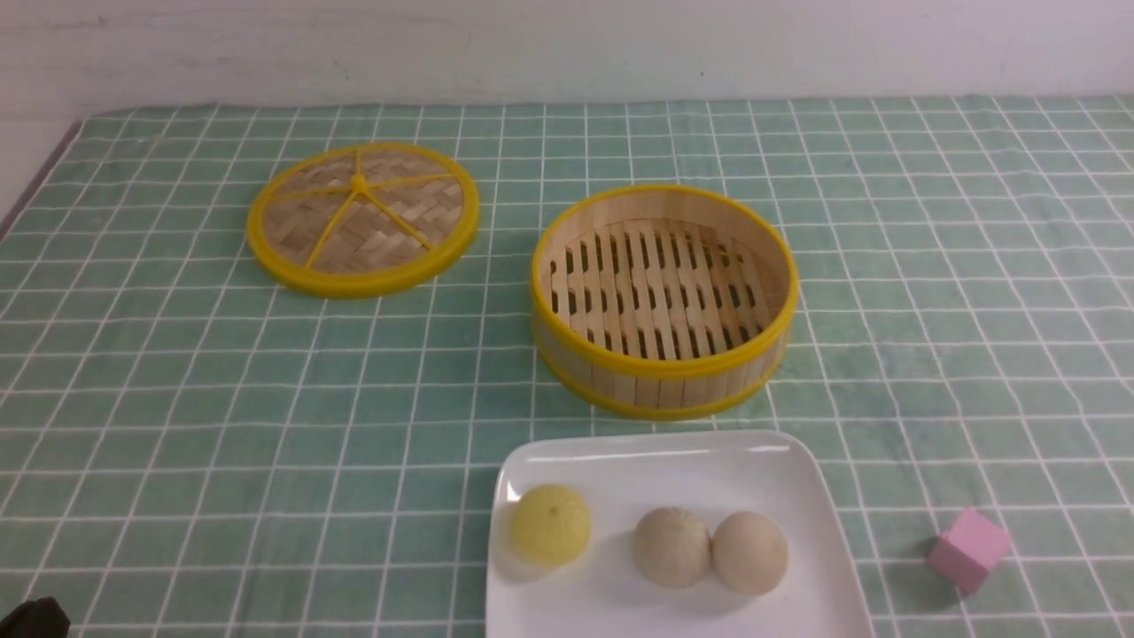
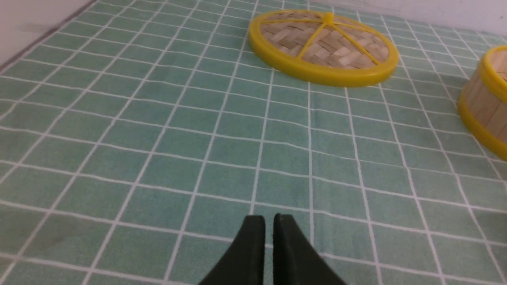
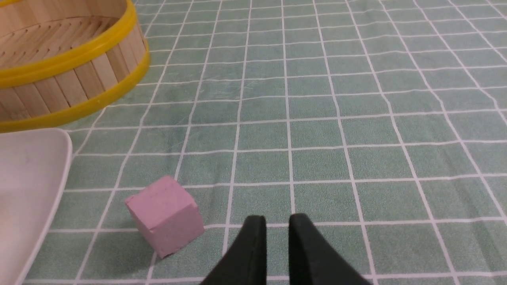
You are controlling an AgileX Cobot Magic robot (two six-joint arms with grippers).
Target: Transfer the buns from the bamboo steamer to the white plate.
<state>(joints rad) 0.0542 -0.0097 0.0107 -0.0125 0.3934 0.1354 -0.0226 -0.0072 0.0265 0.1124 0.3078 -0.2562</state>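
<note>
The left gripper (image 2: 269,221) is hanging low over bare green checked tablecloth (image 2: 158,158), its two black fingers (image 2: 253,245) standing almost together with only a thin slit between them and nothing caught there. Beyond it, the flat woven steamer lid (image 2: 323,51) with yellow rim and spokes is lying on the cloth, and the wall of the bamboo steamer (image 2: 485,107) is showing at the edge of that wrist view.

The right gripper (image 3: 277,223) is also hovering over the cloth, its fingers (image 3: 307,249) standing slightly apart with a narrow gap, gripping nothing. A pink cube (image 3: 164,215) is sitting on the cloth just beside it, between the gripper and the corner of the white plate (image 3: 35,190).

In the front view, the bamboo steamer (image 1: 664,297) is standing near the middle of the table with its slotted floor bare. The white plate (image 1: 664,470) is lying just in front of it. On the plate, the pale yellow bun (image 1: 549,525) is sitting toward the robot's left; the greyer, faintly ridged bun (image 1: 671,546) and the smooth cream-beige bun (image 1: 750,552) are sitting touching each other toward the right. The lid (image 1: 363,217) is lying well to the left of the steamer, and the pink cube (image 1: 968,548) is resting right of the plate.
</note>
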